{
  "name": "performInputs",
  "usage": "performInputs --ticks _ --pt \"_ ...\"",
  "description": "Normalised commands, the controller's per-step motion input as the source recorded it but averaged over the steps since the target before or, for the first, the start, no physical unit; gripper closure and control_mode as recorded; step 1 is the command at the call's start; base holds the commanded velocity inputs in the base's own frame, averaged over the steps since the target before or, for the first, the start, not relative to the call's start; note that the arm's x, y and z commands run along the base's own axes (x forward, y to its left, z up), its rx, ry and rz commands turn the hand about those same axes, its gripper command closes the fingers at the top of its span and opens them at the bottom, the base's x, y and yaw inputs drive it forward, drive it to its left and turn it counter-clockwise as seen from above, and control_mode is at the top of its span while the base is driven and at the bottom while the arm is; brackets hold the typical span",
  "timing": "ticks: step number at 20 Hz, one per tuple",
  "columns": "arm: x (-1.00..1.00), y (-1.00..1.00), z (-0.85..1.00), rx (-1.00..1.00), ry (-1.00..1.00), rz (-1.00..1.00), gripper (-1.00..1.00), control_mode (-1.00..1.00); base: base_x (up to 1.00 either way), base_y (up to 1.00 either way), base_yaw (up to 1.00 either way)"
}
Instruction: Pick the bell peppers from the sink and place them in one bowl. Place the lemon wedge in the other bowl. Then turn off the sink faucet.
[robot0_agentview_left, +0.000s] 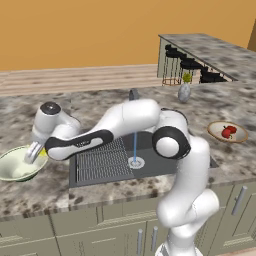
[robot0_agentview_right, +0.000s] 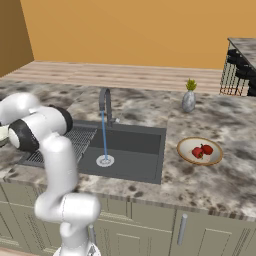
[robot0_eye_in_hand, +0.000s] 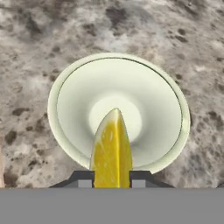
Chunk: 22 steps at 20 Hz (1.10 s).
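At far left, one green bowl sits on the tabletop, bare stone all round its rim. Above its middle the claw pinches one lemon wedge, long axis along the fingers, tip pointing away from them. Rightward: sink, running faucet, then two peppers in one tan bowl.

The yellow lemon wedge hangs point-forward above the centre of the pale green bowl, left of the sink. Both red bell peppers lie touching in the tan bowl, right of the sink, where the faucet runs water onto the drain.
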Motion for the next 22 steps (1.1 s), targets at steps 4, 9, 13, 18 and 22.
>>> performInputs --ticks 4,9,13,18,22 --pt "0.27 0.48 -0.03 0.00 -0.01 -0.13 1.00 -1.00 0.00 0.00 0.00" --pt "0.37 0.51 -0.18 0.00 -0.01 -0.12 1.00 -1.00 0.00 0.00 0.00" --pt "0.51 0.46 -0.32 0.00 0.00 -0.09 1.00 -1.00 0.00 0.00 0.00" --pt "0.58 0.16 -0.20 0.00 0.00 -0.11 -1.00 -1.00 0.00 0.00 0.00" --pt "0.58 0.00 0.00 0.00 0.10 -0.17 -1.00 -1.00 0.00 0.00 0.00"
